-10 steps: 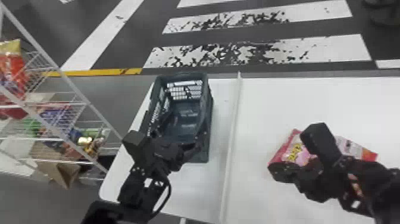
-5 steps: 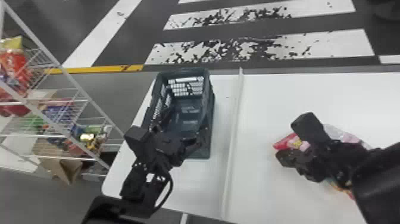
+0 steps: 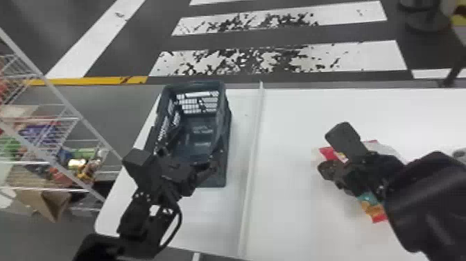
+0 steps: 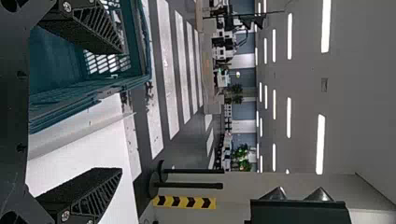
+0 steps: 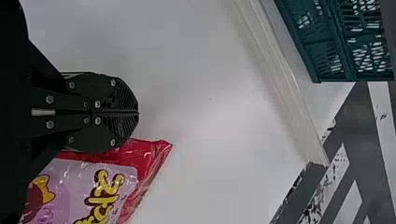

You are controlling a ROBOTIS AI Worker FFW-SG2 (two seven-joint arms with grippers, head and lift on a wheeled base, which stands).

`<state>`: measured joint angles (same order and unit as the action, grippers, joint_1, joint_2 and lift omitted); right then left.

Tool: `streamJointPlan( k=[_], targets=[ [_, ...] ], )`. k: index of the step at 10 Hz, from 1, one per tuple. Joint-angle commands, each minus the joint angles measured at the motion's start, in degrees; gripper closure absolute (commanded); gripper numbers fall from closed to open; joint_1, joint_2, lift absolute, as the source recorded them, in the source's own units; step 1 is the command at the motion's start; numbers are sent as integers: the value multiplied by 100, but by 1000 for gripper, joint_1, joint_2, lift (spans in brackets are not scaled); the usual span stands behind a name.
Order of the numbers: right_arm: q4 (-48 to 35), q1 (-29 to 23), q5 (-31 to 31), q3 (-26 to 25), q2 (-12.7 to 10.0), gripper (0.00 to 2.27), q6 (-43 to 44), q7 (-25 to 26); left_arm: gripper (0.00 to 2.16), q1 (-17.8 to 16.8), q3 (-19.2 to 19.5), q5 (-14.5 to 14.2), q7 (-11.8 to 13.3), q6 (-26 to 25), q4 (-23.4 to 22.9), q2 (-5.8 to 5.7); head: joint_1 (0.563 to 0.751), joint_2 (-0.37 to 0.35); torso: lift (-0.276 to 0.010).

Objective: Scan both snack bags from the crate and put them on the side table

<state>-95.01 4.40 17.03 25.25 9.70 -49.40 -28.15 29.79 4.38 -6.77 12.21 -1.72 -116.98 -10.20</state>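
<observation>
My left gripper (image 3: 189, 154) is at the near end of the dark green crate (image 3: 201, 137), which has bare floor in its visible part. In the left wrist view the left gripper (image 4: 121, 111) is open, one finger over the crate (image 4: 60, 65), the other over white table. At the right, my right gripper (image 3: 326, 170) is above snack packaging on the table: a red-and-pink part (image 3: 329, 153) and a teal-and-orange part (image 3: 374, 206), partly hidden by the arm. In the right wrist view the right gripper (image 5: 138, 113) is shut with nothing between its fingers, beside a red-and-lilac bag (image 5: 112, 175).
A raised white strip (image 3: 255, 149) runs across the white table (image 3: 287, 215) between the crate and the packaging. To the left stands a wire rack (image 3: 83, 121) with assorted packages. Striped floor lies beyond the table's far edge.
The right gripper has moved slightly forward over the packaging, its forearm now further in from the right and covering more. The left gripper has hardly changed beside the crate; the head view has shifted slightly.
</observation>
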Motion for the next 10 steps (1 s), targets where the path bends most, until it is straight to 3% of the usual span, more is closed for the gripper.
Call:
streamJointPlan(
  k=[1,7,10],
  targets=[
    [115,79,81,-47,-3,2253,-14,46,100,-18,1,-26,-9,0,0,-26,695,201,-87],
    [361,237,73,-319,6,2253,4,336,100,-18,-8,-44,-9,0,0,-43,695,143,-87],
    [-1212,-440,-402,-934,41,2253,-330,327,100,9,1,-35,-9,0,-9,-43,695,142,-87]
  ],
)
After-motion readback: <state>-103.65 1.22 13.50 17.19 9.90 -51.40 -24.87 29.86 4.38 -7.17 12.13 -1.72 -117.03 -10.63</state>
